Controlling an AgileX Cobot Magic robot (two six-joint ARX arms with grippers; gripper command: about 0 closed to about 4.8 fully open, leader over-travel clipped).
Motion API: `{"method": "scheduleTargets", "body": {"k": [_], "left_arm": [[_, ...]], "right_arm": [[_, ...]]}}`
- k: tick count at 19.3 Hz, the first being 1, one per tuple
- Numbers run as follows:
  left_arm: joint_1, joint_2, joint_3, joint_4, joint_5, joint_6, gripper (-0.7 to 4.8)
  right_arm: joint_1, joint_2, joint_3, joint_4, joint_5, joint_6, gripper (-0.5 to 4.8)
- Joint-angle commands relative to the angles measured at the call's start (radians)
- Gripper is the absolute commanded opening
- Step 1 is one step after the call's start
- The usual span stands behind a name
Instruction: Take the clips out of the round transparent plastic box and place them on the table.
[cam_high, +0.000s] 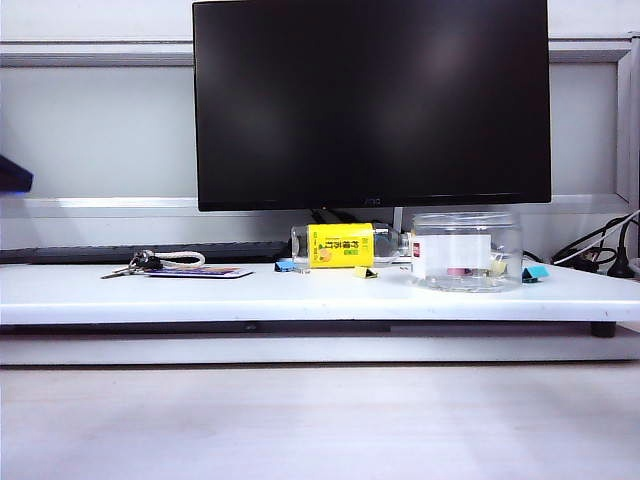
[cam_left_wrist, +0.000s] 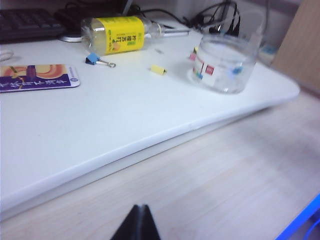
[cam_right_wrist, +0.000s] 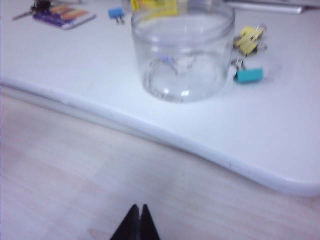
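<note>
The round transparent plastic box (cam_high: 467, 250) stands upright and lidless at the right of the white table (cam_high: 200, 290). One pale-yellow clip (cam_high: 365, 271) lies on the table left of it, also in the left wrist view (cam_left_wrist: 158, 69). More yellow clips (cam_right_wrist: 249, 40) lie just outside the box (cam_right_wrist: 182, 55), behind it. I cannot tell whether any clip is inside the box (cam_left_wrist: 225, 62). My left gripper (cam_left_wrist: 142, 207) and right gripper (cam_right_wrist: 139, 207) are both shut and empty. They hang over the wooden surface in front of the table's edge, and only a dark part of one appears at the left edge of the exterior view.
A clear bottle with a yellow label (cam_high: 340, 245) lies behind the clips, under a large monitor (cam_high: 370, 100). A small blue clip (cam_high: 287, 265), a teal clip (cam_high: 535, 272), keys (cam_high: 135, 263) and a printed card (cam_high: 200, 271) are also on the table. Cables (cam_high: 600, 255) trail at the far right.
</note>
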Motion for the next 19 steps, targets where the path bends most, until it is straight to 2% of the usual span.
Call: {"method": "scheduleTargets", "body": {"k": [1, 5, 8, 16, 19], "left_arm": [[-0.001, 0.002, 0.003, -0.015, 0.000, 0.030, -0.06], [0.000, 0.001, -0.030, -0.061, -0.019, 0.058, -0.06], [-0.001, 0.001, -0.067, -0.079, 0.027, 0.052, -0.06], [-0.001, 0.000, -0.067, -0.077, 0.037, 0.039, -0.05], [-0.001, -0.080, -0.067, -0.077, 0.037, 0.040, -0.05]], "right_arm": [[0.000, -0.002, -0.005, 0.008, 0.005, -0.003, -0.01], [0.000, -0.001, -0.005, 0.007, 0.014, -0.032, -0.01], [0.000, -0.002, -0.005, 0.007, 0.014, -0.032, -0.01], [0.000, -0.002, -0.005, 0.008, 0.018, -0.032, 0.00], [0.000, -0.002, -0.005, 0.008, 0.021, -0.032, 0.00]]}}
